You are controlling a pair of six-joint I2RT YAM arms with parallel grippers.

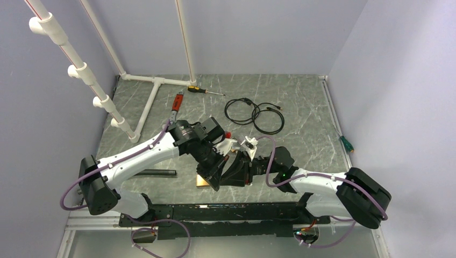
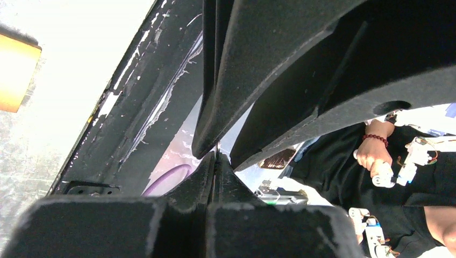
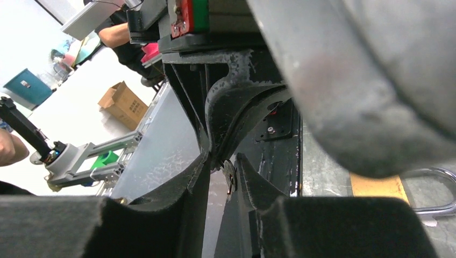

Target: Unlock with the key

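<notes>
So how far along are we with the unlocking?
Done: the key is off the table, between the shut left claw's fingers, with the still open right claw meeting it tip to tip. In hand: apparently regripping or passing it. Left: the padlock lies on the table, key not yet inserted.

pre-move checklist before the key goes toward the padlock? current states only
1. Key held between left gripper fingers: ok, a small metal piece sits in the pinch.
2. Right gripper grip: not ok, fingers still open around the key.
3. Padlock located: ok, brass body on the table under the crossed arms; shackle visible in right wrist view.
4. Keyhole visible: not ok, hidden in every view.
5. Arm clearance: not ok, both grippers crowd together above the padlock.
</notes>
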